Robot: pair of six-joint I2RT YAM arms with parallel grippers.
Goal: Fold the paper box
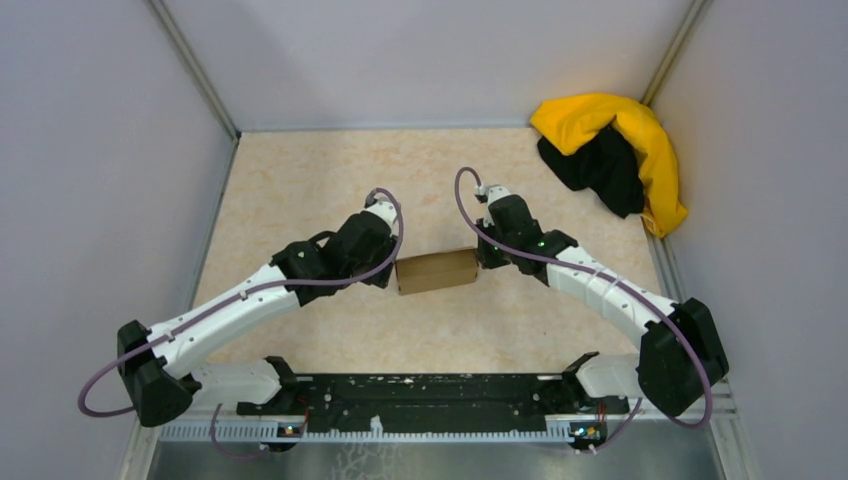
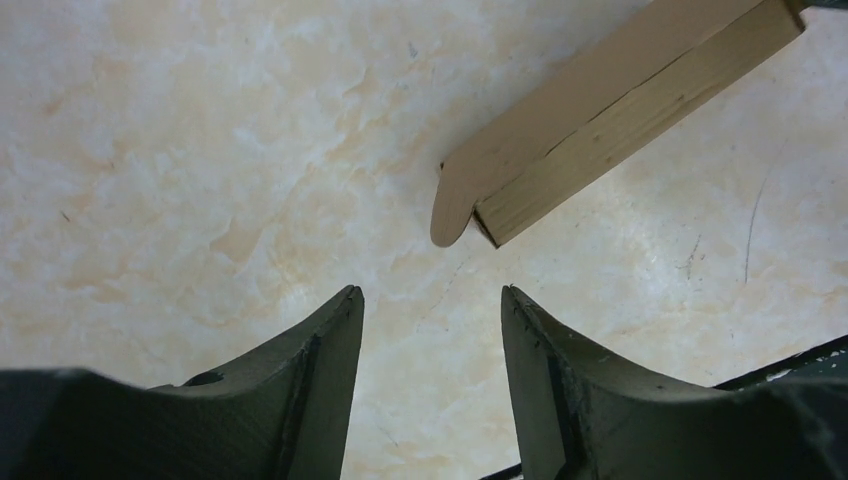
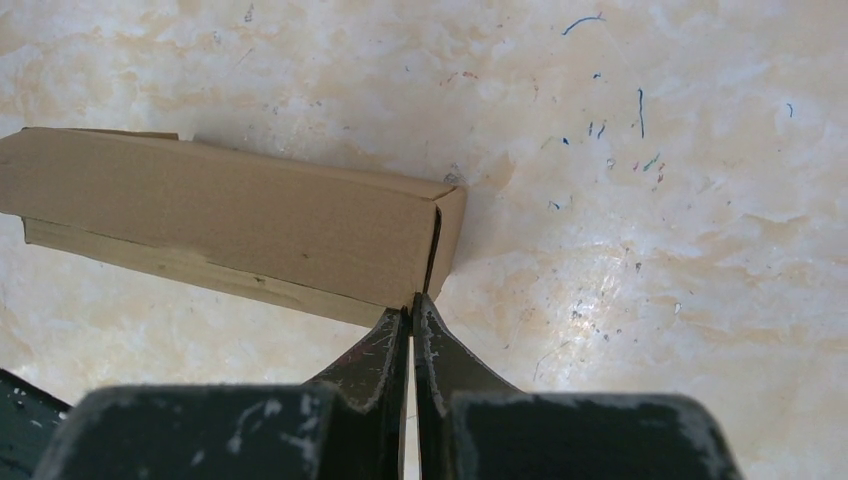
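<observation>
The paper box (image 1: pixel 437 270) is a small closed brown cardboard box lying on the beige table between my two grippers. My left gripper (image 1: pixel 386 276) is open and empty, a short way from the box's left end. In the left wrist view (image 2: pixel 430 292) the box (image 2: pixel 610 105) lies ahead and to the right, with a rounded flap tab (image 2: pixel 450 208) sticking out at its near end. My right gripper (image 1: pixel 483 258) is shut. In the right wrist view (image 3: pixel 411 300) its tips touch the right end of the box (image 3: pixel 230 220) at the slit beside the end flap.
A yellow-and-black cloth heap (image 1: pixel 615 150) lies in the far right corner. Grey walls close in the table on the left, back and right. A black rail (image 1: pixel 430 395) with the arm bases runs along the near edge.
</observation>
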